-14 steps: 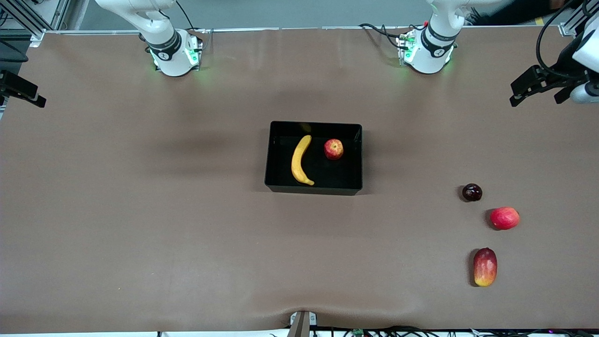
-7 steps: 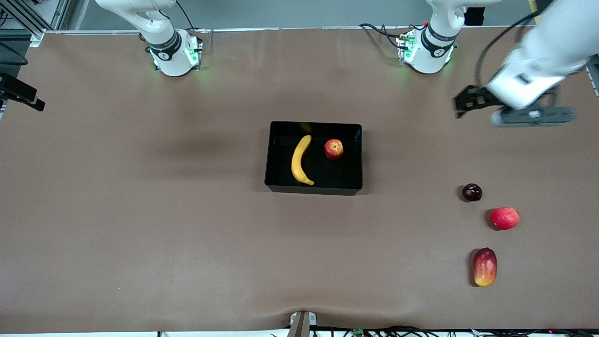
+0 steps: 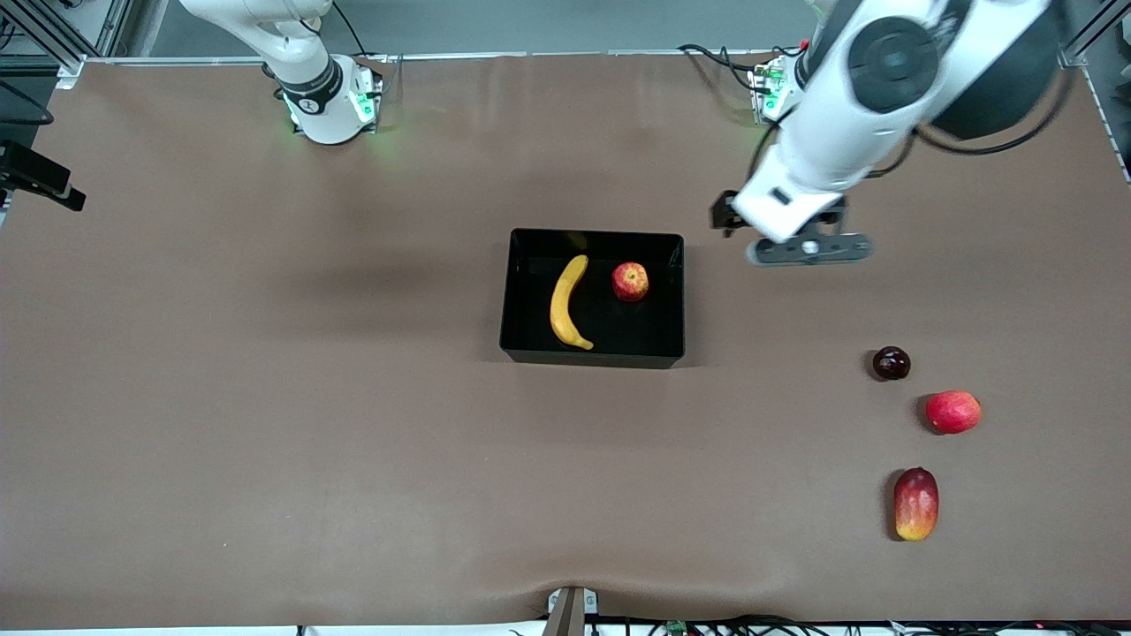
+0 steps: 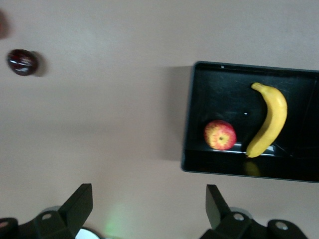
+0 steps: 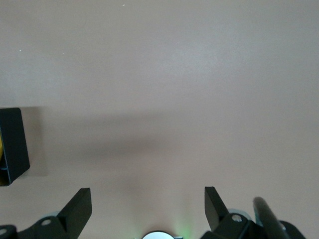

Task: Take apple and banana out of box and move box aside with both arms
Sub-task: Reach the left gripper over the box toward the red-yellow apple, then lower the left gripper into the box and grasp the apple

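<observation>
The black box (image 3: 592, 358) stands in the middle of the table. The yellow banana (image 3: 565, 302) and the small red apple (image 3: 630, 281) lie inside it, side by side and apart. My left gripper (image 3: 729, 214) hangs open and empty over bare table beside the box, toward the left arm's end. The left wrist view shows its gripper (image 4: 149, 194) wide apart, with the box (image 4: 189, 124), apple (image 4: 220, 134) and banana (image 4: 271, 117). My right gripper (image 3: 40, 177) waits open at the right arm's end; its own view (image 5: 148, 196) shows a corner of the box (image 5: 12, 144).
A dark plum (image 3: 891, 363), a round red fruit (image 3: 952, 412) and a red-and-yellow mango (image 3: 915, 503) lie in a row toward the left arm's end, nearer the front camera than the box. The plum also shows in the left wrist view (image 4: 22, 61).
My left arm has swung in from the table's end toward the box, its gripper now close beside it. The right arm, box and fruits have not moved.
</observation>
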Available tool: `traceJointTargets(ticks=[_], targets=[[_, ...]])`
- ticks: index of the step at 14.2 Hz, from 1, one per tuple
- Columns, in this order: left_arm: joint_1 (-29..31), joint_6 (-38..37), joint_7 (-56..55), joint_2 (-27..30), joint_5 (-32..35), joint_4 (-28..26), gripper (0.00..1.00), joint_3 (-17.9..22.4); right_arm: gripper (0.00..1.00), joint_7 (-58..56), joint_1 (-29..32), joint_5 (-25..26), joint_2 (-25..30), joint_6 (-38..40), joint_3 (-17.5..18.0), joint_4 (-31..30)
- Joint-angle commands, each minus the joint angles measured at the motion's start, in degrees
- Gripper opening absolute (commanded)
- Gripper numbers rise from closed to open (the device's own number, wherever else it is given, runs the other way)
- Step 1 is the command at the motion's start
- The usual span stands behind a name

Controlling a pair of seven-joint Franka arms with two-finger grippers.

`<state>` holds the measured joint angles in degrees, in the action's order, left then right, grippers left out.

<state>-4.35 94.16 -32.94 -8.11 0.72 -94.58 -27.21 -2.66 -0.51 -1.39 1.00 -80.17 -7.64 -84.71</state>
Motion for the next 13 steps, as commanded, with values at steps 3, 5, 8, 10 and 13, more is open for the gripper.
traceJointTargets(ticks=[3,5,8,10,13], targets=[[-6.27,5.49,-8.18,-5.06,1.65,-1.13,1.00,-0.30,1.00,0.55,1.30,-0.90,-0.21,0.01,0.78,0.43],[-9.43,8.31,-11.51,-7.52,4.72,-1.92,1.00,-0.30,1.00,0.55,1.30,-0.90,-0.21,0.01,0.78,0.43],[-12.43,12.69,-14.86,-10.95,5.51,-4.28,1.00,-0.30,1.00,0.55,1.30,-0.99,-0.38,0.01,0.78,0.43],[-12.96,20.50,-17.84,-11.22,7.88,-9.81,1.00,-0.30,1.00,0.55,1.30,-0.90,-0.47,0.01,0.78,0.43],[-14.37,25.72,-21.46,-14.19,9.30,-12.30,1.00,-0.30,1.00,0.55,1.30,-0.90,-0.56,0.01,0.78,0.43]])
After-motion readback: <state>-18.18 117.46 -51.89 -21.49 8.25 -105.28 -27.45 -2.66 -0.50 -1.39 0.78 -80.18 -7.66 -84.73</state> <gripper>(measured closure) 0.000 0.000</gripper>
